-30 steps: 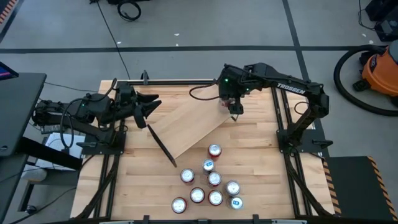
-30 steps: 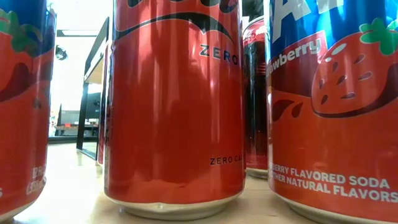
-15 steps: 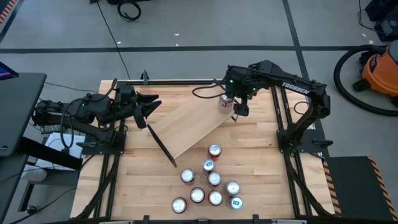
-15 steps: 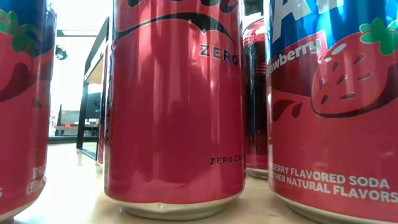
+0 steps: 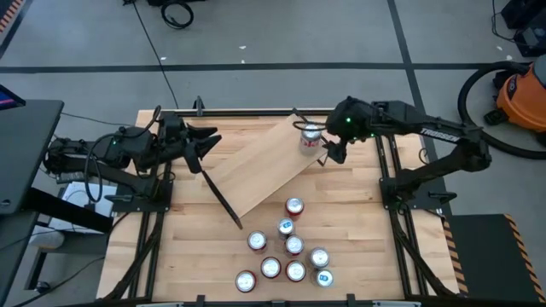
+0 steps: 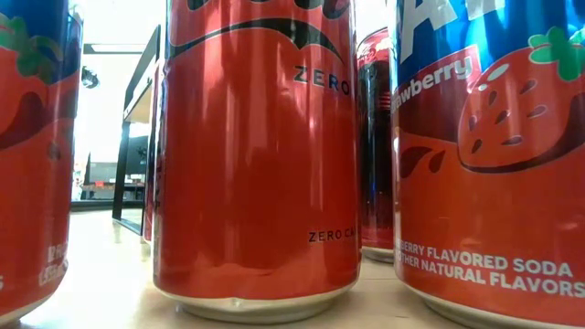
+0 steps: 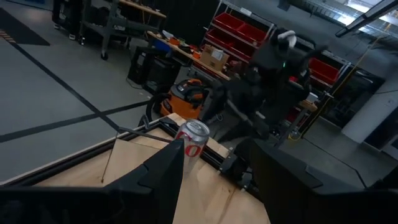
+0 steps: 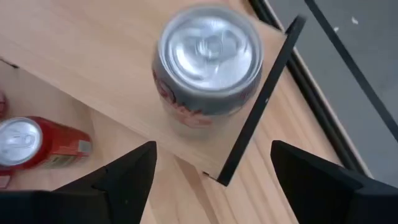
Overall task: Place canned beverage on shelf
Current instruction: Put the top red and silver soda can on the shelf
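Silver can (image 5: 310,137) upright on shelf (image 5: 264,166), right hand (image 5: 330,151) open beside it

Both of your arms are built from dark, near-black links with rounded joint housings. The right arm (image 5: 426,136) carries white lettering along its long forearm link, too small to read here, and a small green light glows at its wrist housing near the right pincer (image 5: 328,153). The left arm (image 5: 128,152) is bundled with loose black cables looping around its base and shoulder, and its left pincer (image 5: 205,145) ends in two long, tapering black fingers (image 7: 158,171) with flat, angular faces. Your right wrist camera shows that pincer's fingers (image 8: 127,171) as matte black wedges with blunt tips. Each arm stands on a black frame rail along the worktop's side edge.
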Motion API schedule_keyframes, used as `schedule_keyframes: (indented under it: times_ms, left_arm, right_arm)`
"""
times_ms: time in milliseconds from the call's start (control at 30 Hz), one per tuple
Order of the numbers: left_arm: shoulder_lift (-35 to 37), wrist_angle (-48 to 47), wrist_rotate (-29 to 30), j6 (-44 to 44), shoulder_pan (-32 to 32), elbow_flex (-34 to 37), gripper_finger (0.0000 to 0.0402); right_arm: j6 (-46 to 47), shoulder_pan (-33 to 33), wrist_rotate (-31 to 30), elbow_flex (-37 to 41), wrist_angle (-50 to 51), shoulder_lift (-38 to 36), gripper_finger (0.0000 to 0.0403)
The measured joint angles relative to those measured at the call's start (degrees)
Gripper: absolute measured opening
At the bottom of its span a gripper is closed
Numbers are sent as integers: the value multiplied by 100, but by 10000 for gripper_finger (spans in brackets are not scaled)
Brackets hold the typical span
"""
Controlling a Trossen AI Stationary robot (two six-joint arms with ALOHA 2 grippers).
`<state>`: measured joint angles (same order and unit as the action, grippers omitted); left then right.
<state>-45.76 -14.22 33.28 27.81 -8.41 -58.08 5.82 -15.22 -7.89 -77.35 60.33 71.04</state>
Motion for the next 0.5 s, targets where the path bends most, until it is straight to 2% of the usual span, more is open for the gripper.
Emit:
schedule_keyframes:
  times_ms: [167, 500]
  left_arm:
    - [0, 2, 0, 3, 57, 0, 194]
    - [2, 11, 2, 4, 57, -2, 194]
  right_arm:
    - [16, -2, 10, 602, -513, 6, 312]
    - [-628, -232, -338, 663, -992, 387, 291]
